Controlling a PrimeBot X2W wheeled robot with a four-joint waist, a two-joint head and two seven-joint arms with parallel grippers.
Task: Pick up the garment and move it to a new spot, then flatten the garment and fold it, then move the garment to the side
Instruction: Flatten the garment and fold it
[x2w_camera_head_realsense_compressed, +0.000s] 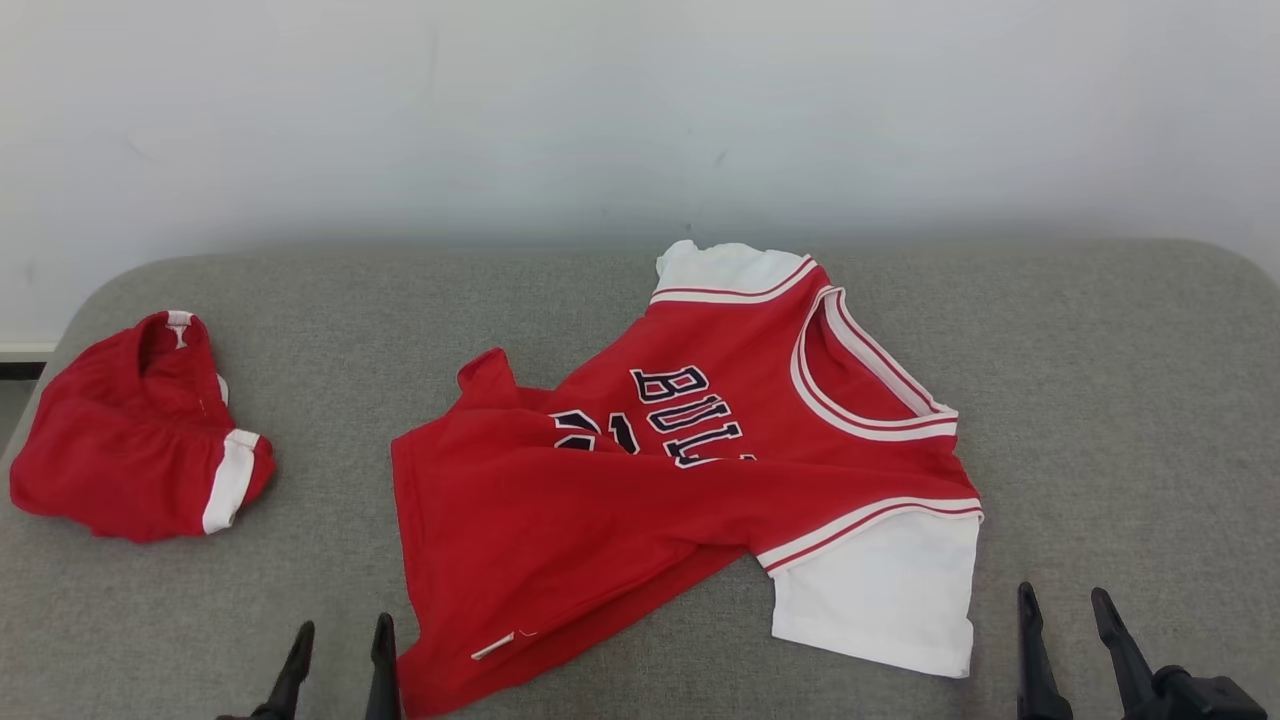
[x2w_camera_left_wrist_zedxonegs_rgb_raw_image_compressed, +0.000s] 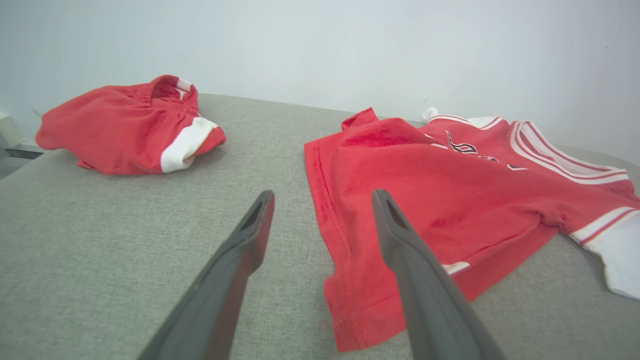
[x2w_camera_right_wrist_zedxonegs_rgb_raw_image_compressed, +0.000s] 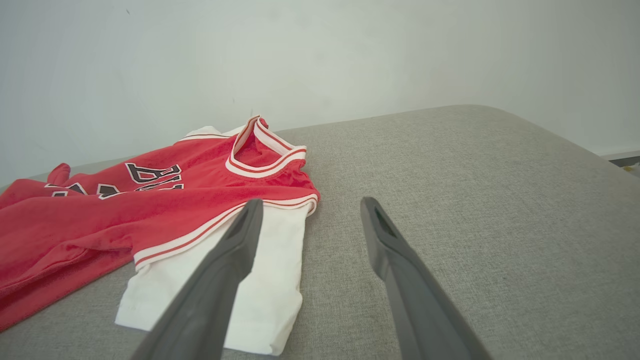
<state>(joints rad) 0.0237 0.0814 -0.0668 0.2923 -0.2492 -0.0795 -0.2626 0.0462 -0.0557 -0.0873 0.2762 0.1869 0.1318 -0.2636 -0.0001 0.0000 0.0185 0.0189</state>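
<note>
On a grey fabric-covered surface (x2w_camera_head_realsense_compressed: 1100, 400) in front of a pale wall (x2w_camera_head_realsense_compressed: 600, 100), the head view shows a red jersey (x2w_camera_head_realsense_compressed: 620, 510) lying loosely spread near the middle. Its white-trimmed collar (x2w_camera_head_realsense_compressed: 860, 385) points to the far right and its hem reaches the near left. Dark letters reading "BUL" run across the chest, and a fold of red cloth hides part of the print. One white sleeve (x2w_camera_head_realsense_compressed: 880, 590) lies at the near right, and another peeks out at the far edge. Well apart, at the far left, sits a bunched pair of red shorts (x2w_camera_head_realsense_compressed: 130, 440) with white trim. The left gripper (x2w_camera_head_realsense_compressed: 344, 625) rises from the bottom edge with its jaws apart, its right finger just beside the jersey's near corner. The right gripper (x2w_camera_head_realsense_compressed: 1062, 592) stands at the lower right, jaws also apart, just right of the white sleeve and holding nothing.

From the left wrist view, the left gripper (x2w_camera_left_wrist_zedxonegs_rgb_raw_image_compressed: 322, 195) hangs low over the surface with its two dark fingers spread wide and nothing clamped between them. The jersey's left edge runs between the fingers, and the shorts (x2w_camera_left_wrist_zedxonegs_rgb_raw_image_compressed: 125, 130) lie far to the left.

From the right wrist view, the right gripper (x2w_camera_right_wrist_zedxonegs_rgb_raw_image_compressed: 311, 202) has its fingers wide apart over bare grey fabric. Its left finger crosses in front of the white sleeve (x2w_camera_right_wrist_zedxonegs_rgb_raw_image_compressed: 270, 300); I cannot tell whether they touch.
</note>
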